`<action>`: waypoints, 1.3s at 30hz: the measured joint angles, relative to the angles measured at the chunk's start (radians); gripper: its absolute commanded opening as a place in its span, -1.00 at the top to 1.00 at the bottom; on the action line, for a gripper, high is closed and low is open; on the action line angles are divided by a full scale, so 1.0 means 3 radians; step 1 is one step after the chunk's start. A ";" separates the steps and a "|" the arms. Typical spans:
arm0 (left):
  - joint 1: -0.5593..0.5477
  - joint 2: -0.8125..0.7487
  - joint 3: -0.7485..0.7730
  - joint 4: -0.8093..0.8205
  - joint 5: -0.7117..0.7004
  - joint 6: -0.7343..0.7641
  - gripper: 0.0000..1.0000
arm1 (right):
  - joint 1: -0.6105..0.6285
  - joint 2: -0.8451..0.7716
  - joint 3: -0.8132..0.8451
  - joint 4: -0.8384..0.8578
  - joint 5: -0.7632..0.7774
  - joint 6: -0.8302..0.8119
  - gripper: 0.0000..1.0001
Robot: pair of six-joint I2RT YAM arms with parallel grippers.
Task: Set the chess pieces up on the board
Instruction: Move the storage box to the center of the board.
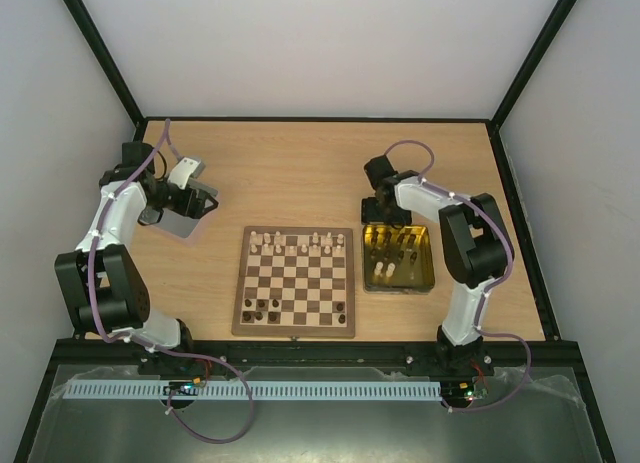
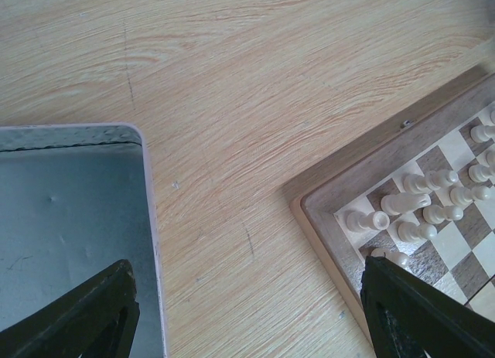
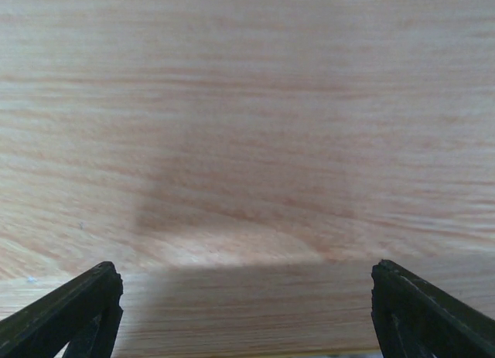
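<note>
Between board and lid, open tabletop (both rims visible)

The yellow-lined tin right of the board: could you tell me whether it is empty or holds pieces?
Not empty: pale and dark chess pieces lie inside the tin.

place: looked like a robotics lab test cell, not a home or a shop
walls: plain white panels closed it in at 9, 12 and 3 o'clock
frame: black struts ran up the corners at 10 and 2 o'clock
bench: wood-laminate table served as the work surface
rig: left arm and right arm were bolted on at 6 o'clock, purple cables exposed
front: white slotted strip and grey metal sheet sat at 6 o'clock
</note>
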 measured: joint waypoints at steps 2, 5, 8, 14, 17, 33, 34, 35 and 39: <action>0.0000 0.0000 0.0000 -0.0001 0.0004 -0.0001 -0.59 | 0.0013 -0.0003 -0.0069 0.0001 0.0013 0.0018 -0.70; 0.0000 -0.0004 0.0000 -0.0001 0.0010 0.0000 -0.59 | 0.0014 -0.0041 -0.0174 -0.0003 0.0024 0.0056 -0.70; 0.0000 -0.0018 0.0000 -0.0003 0.0013 -0.0001 -0.59 | 0.0031 -0.0141 -0.0275 -0.0009 0.0033 0.0090 -0.70; -0.0017 -0.0020 0.0000 -0.0001 0.0022 -0.0004 -0.59 | 0.0107 -0.0378 -0.0299 -0.0031 0.0153 0.0174 -0.68; -0.0036 -0.0032 -0.0008 -0.0001 0.0020 -0.0028 -0.50 | 0.0120 -0.0504 -0.0229 -0.0046 0.0266 0.0226 -0.64; -0.0193 -0.0296 -0.0395 -0.0383 -0.0165 0.0217 0.04 | 0.0893 -0.1943 -0.0762 -0.0203 0.0134 0.0753 0.02; -0.0193 -0.0299 -0.0401 -0.0416 -0.0172 0.0249 0.06 | 0.0933 -0.2035 -0.0810 -0.0228 0.0116 0.0793 0.11; -0.0193 -0.0300 -0.0402 -0.0446 -0.0181 0.0266 0.09 | 0.0975 -0.2138 -0.0863 -0.0251 0.0092 0.0846 0.19; -0.0195 -0.0328 -0.0444 -0.0498 -0.0238 0.0338 0.18 | 0.1128 -0.2436 -0.1019 -0.0354 0.0058 0.0989 0.61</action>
